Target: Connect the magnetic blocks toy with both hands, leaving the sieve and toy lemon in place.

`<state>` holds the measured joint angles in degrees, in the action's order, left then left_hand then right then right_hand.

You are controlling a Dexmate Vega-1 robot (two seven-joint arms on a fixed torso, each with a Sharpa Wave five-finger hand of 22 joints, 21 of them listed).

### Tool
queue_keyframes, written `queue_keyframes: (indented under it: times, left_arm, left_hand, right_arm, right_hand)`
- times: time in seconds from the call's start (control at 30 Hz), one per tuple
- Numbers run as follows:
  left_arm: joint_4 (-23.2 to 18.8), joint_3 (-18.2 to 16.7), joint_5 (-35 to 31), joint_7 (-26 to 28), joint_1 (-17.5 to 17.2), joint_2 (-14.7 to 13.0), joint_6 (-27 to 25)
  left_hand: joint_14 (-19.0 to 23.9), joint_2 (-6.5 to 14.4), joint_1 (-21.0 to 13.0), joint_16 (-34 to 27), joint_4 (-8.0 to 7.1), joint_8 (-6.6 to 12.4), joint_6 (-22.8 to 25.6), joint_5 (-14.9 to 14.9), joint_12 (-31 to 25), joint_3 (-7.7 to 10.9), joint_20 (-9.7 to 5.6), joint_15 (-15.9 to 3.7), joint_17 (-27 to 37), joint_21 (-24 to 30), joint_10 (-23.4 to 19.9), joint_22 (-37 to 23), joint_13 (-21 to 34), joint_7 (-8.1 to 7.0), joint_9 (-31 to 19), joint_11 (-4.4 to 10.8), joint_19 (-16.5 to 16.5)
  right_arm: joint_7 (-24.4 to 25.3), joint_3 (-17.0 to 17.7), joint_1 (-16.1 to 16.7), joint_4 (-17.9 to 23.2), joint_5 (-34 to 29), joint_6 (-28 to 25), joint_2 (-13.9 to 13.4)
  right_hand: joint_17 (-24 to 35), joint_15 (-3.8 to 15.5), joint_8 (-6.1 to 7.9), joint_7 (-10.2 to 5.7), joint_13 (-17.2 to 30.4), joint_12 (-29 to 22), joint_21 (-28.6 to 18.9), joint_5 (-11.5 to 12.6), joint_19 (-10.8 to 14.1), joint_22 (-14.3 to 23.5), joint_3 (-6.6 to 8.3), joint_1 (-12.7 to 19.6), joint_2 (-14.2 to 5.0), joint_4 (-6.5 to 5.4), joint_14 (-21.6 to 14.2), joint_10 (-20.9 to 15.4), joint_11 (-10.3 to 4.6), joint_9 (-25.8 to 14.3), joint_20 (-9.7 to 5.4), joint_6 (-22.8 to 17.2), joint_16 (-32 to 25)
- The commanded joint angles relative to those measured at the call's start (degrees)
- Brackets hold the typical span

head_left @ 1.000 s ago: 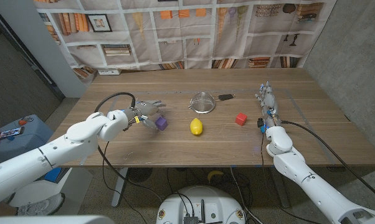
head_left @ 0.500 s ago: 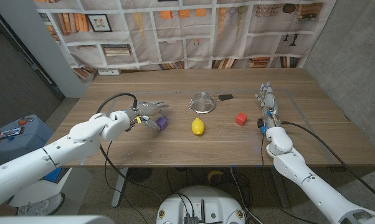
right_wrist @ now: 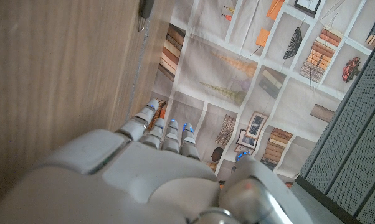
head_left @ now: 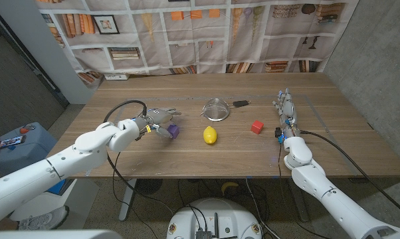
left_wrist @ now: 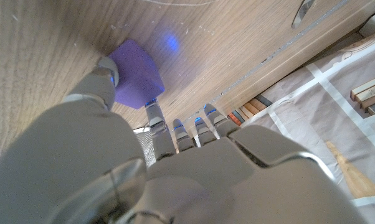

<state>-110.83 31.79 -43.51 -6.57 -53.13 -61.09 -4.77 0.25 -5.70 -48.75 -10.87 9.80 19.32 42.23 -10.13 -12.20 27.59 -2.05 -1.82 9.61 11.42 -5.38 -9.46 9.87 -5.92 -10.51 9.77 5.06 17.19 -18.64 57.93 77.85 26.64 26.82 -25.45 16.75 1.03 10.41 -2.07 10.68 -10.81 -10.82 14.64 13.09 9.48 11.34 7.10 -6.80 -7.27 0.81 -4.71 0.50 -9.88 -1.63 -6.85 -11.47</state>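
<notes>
Reaching in from the table's left side, the left hand (head_left: 157, 122) is open at the purple magnetic block (head_left: 173, 131), which sits on the wooden table (head_left: 187, 156). In the left wrist view the thumb (left_wrist: 105, 78) touches one side of the purple magnetic block (left_wrist: 136, 74) and the other fingers (left_wrist: 175, 134) stretch out near its opposite side. It is not a grip yet, and firm contact on that far side is hard to confirm. The block appears to rest on the wood, not lifted.

The red magnetic block (head_left: 256, 127) lies well apart from the purple one, on the right half of the table, near the right hand (head_left: 284, 109) but not touching it. The right hand stands on its edge, fingers straight and close together, pointing away from the robot and holding nothing; the right wrist view shows its fingers (right_wrist: 166, 134) extended along the table edge.

The toy lemon (head_left: 209, 135) sits between the two blocks, closer to the front. The metal sieve (head_left: 216, 108) with its dark handle (head_left: 240, 103) lies just behind the lemon, apart from it.
</notes>
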Motion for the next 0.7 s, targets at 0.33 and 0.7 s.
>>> queue_keyframes:
  times: [0.33,0.7]
  left_arm:
    - [-0.6,0.1,-1.4,0.3,0.4,0.7,-1.0]
    - [-1.9,0.0,-2.4,0.0,1.6,2.0,-2.2]
  left_hand:
    - [2.1,0.9,-1.8,0.1,-0.12,1.7,8.4,-0.4,-0.1,-0.78,-1.45,-3.21,0.1,0.3,-3.7,-0.3,0.1,0.93,-0.2,0.62,3.3]
    - [2.8,1.1,-2.0,0.1,-0.18,1.7,9.8,-0.4,0.0,-1.04,-1.43,-3.29,0.1,0.4,-4.4,-0.3,0.1,0.98,-0.2,0.69,4.3]
  right_arm:
    - [-0.7,0.4,0.3,0.6,0.8,-1.1,-0.9]
    - [-1.8,0.9,0.9,2.8,1.0,-2.4,-2.9]
  right_hand:
    - [0.0,0.09,0.33,0.24,0.0,-0.2,0.0,0.4,0.2,0.1,0.47,0.0,-1.57,-0.27,-0.3,-0.3,-0.36,-0.1,-0.15,-0.5,-0.4]
    - [-0.1,-0.01,0.31,0.2,0.0,-0.2,0.0,0.5,0.3,0.1,0.63,-0.1,-1.55,-0.28,-0.4,-0.3,-0.34,-0.1,-0.11,-0.6,-0.4]
